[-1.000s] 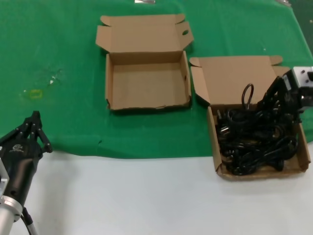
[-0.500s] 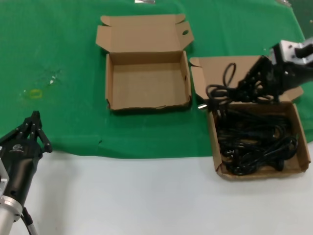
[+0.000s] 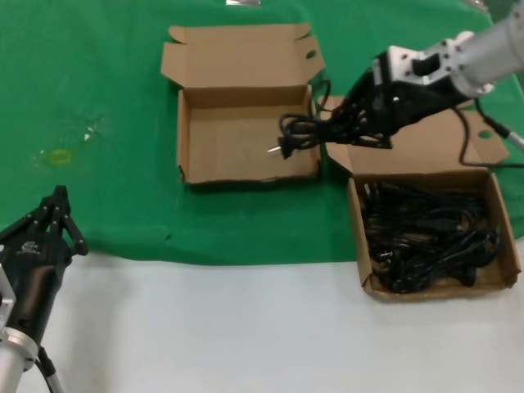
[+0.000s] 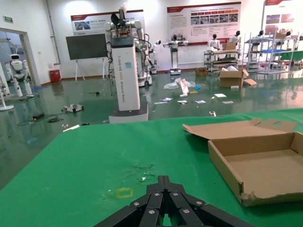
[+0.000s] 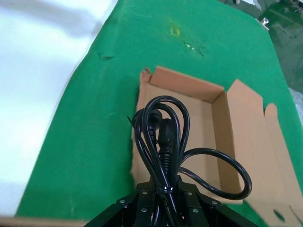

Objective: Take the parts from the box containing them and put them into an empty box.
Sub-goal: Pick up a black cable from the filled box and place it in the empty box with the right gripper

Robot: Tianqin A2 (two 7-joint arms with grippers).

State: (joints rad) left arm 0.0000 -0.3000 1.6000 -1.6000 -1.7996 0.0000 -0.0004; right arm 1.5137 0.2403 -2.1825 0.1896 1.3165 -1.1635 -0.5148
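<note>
Right gripper (image 3: 354, 124) clamped on one looped black rubber power cord (image 3: 303, 131), held over empty brown cardboard box (image 3: 246, 173)'s right wall. Remaining cords (image 3: 426, 237) fill right-hand box (image 3: 508, 237). Left gripper (image 3: 51, 214) parked, fingers together.

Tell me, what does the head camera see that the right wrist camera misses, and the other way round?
Only the head view shows the full box of remaining cords, the right gripper from outside, and the left gripper parked near the table edge. Only the right wrist view shows the held cord close up, its loops and plugs hanging. Both show the empty box on the green cloth.
</note>
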